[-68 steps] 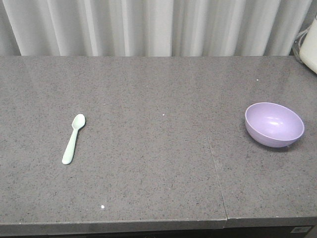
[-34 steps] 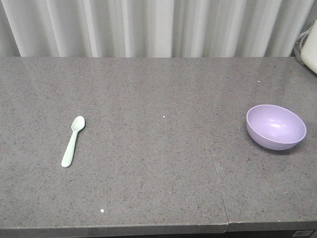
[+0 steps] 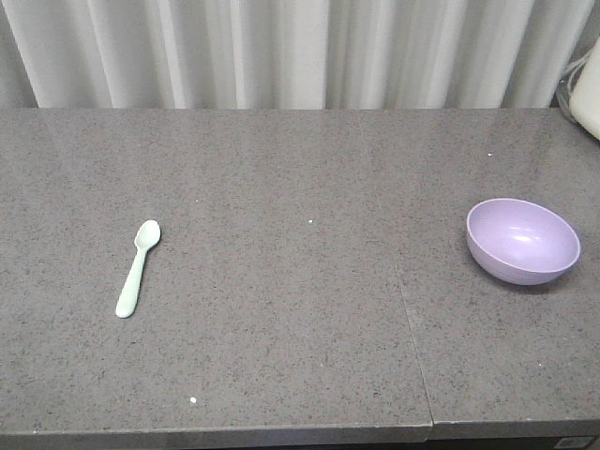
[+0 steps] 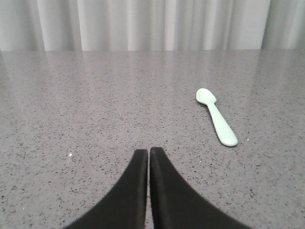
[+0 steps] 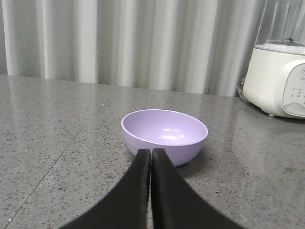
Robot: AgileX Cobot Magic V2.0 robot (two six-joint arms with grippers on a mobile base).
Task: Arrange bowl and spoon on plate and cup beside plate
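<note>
A lavender bowl (image 3: pixel 521 240) stands upright at the right of the grey counter, also in the right wrist view as the bowl (image 5: pixel 165 135). A mint-green spoon (image 3: pixel 137 267) lies at the left, head pointing away; the left wrist view has the spoon (image 4: pixel 216 122) ahead and to the right. My left gripper (image 4: pixel 148 151) is shut with nothing in it, short of the spoon. My right gripper (image 5: pixel 151 152) is shut and empty, its tips well short of the bowl. Plate and cup are out of view. Neither gripper shows in the front view.
A white appliance (image 5: pixel 280 76) stands on the counter behind and right of the bowl; its edge (image 3: pixel 586 94) shows at the far right. A seam (image 3: pixel 412 347) runs across the counter left of the bowl. White curtains (image 3: pixel 281 52) hang behind.
The front view is practically unchanged from a second ago. Nothing on the counter has been touched.
</note>
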